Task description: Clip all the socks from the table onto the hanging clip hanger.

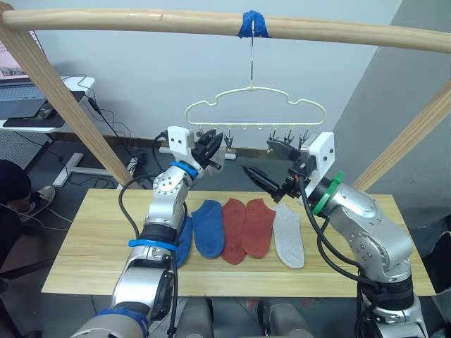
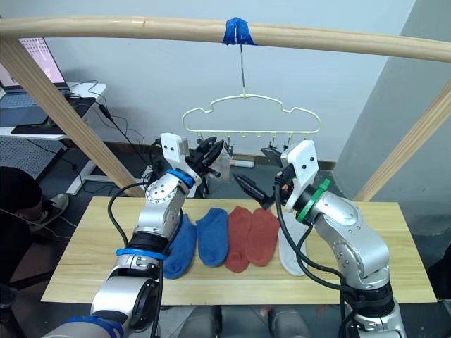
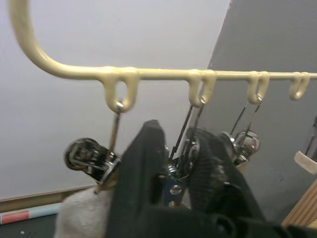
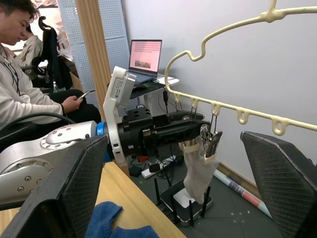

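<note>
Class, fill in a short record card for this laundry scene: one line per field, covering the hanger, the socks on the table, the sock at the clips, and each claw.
Clip hanger: hangs by its hook from the wooden pole, under blue tape
Socks on table: five side by side; two blue, two red, one light grey
Sixth sock: light grey, hanging at a clip near the hanger's left end
Left claw: raised at that clip, at the sock's top
Right claw: open, raised beside the hanger, holding nothing
</note>
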Tool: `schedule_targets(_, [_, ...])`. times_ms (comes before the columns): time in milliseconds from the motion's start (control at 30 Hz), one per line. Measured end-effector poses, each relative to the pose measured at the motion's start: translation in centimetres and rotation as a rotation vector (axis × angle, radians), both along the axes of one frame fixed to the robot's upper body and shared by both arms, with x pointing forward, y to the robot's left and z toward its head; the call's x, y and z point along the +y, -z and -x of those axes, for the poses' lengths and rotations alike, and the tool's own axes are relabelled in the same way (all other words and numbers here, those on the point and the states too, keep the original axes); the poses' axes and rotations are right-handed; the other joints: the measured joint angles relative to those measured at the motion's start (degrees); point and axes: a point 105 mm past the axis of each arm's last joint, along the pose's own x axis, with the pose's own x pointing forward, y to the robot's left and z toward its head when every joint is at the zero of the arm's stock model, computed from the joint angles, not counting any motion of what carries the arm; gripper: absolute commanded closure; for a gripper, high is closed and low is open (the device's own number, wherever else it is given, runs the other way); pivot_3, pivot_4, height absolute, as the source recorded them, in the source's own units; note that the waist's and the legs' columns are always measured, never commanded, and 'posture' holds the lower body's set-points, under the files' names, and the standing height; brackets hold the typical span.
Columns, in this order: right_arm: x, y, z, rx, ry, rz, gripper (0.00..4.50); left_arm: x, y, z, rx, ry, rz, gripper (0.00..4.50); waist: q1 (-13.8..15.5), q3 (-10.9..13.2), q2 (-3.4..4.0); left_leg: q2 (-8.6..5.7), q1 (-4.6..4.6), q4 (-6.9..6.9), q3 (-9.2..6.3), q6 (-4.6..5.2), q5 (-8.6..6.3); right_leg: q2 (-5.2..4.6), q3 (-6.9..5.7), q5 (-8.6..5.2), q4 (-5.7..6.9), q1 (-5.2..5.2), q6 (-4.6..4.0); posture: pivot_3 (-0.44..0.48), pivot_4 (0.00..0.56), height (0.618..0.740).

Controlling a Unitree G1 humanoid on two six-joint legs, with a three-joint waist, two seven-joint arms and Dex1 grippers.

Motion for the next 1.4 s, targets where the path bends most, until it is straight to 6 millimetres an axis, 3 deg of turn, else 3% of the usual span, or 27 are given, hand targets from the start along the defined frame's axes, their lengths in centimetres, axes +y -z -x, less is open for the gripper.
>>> schedule_targets(167, [-0.1,0.8,0.1,0.021,0.005,0.022,0.0,0.3,-0.1,0.1,0.011,0.008,-0.008,4.27,0.0,0.0,0.0,0.0,0.0,0.03,-0.01,0.0,0.0,0.01,-0.01,0.0,0.02,0.01,0.0,-0.025,0.189,0.74])
schedule_targets(233, [-0.7,3.5,-0.4,0.098,0.048,0.083,0.0,0.7,-0.3,0.1,0.032,0.018,-0.002,4.27,0.0,0.0,0.0,0.0,0.0,0.06,-0.02,0.0,0.0,0.01,-0.01,0.0,0.02,0.03,0.0,-0.023,0.191,0.74])
schedule_targets(367, [-3.8,10.7,-2.4,0.303,0.194,0.251,0.0,1.8,-0.7,0.5,0.113,0.06,0.012,4.27,-0.1,0.0,0.0,0.0,0.01,0.31,-0.01,0.0,0.0,0.01,0.0,-0.01,0.24,0.02,0.01,-0.011,0.191,0.74])
schedule_targets(500, [-6.4,17.5,-3.0,0.438,0.239,0.433,0.0,2.8,-0.9,1.4,0.299,0.166,0.089,4.27,-0.4,0.1,0.05,0.03,0.06,0.55,-0.04,0.01,0.0,0.08,0.03,-0.08,0.48,0.03,0.13,0.009,0.19,0.74])
schedule_targets(600, [-7.2,20.8,-2.9,0.513,0.225,0.509,0.0,3.9,-1.4,2.1,0.42,0.215,0.161,4.27,-0.9,0.2,0.12,0.05,0.07,0.59,-0.11,0.01,0.0,0.13,0.03,-0.14,0.53,0.04,0.24,0.016,0.19,0.74])
schedule_targets(667, [-7.3,22.1,-3.1,0.542,0.207,0.525,0.0,4.4,-1.5,2.5,0.482,0.241,0.192,4.27,-1.4,0.2,0.15,0.05,0.09,0.61,-0.15,0.01,0.0,0.14,0.03,-0.14,0.54,0.07,0.24,0.019,0.187,0.74])
schedule_targets(733, [-7.1,22.7,-3.3,0.56,0.189,0.525,0.0,4.5,-1.5,2.9,0.517,0.27,0.203,4.27,-1.5,0.2,0.16,0.05,0.1,0.61,-0.16,0.01,0.0,0.14,0.01,-0.14,0.54,0.09,0.23,0.026,0.186,0.74])
schedule_targets(833, [-7.1,22.9,-3.9,0.551,0.177,0.529,0.61,4.4,-1.8,3.3,0.549,0.295,0.229,4.27,-1.5,0.2,0.16,0.05,0.11,0.62,-0.22,0.01,0.0,0.14,-0.02,-0.1,0.54,0.13,0.17,0.037,0.183,0.74])
schedule_targets(1167, [-7.3,23.3,-3.1,0.54,0.162,0.516,4.28,4.4,-1.9,3.7,0.555,0.293,0.236,4.27,-1.4,0.2,0.16,0.05,0.1,0.61,-0.3,0.0,0.0,0.13,-0.09,-0.01,0.54,0.15,0.01,0.038,0.173,0.74])
schedule_targets(1200, [-7.3,23.3,-2.8,0.538,0.158,0.513,4.46,4.5,-1.9,3.8,0.555,0.291,0.239,4.27,-1.4,0.2,0.16,0.05,0.1,0.61,-0.3,0.0,-0.01,0.13,-0.09,-0.01,0.54,0.15,0.01,0.035,0.173,0.74])
schedule_targets(1400, [-7.8,21.6,-1.8,0.481,0.153,0.498,4.46,4.6,-1.8,4.1,0.587,0.308,0.295,4.27,-1.4,0.2,0.17,0.04,0.1,0.61,-0.28,0.0,0.0,0.13,-0.06,-0.01,0.54,0.15,0.02,0.036,0.175,0.74])
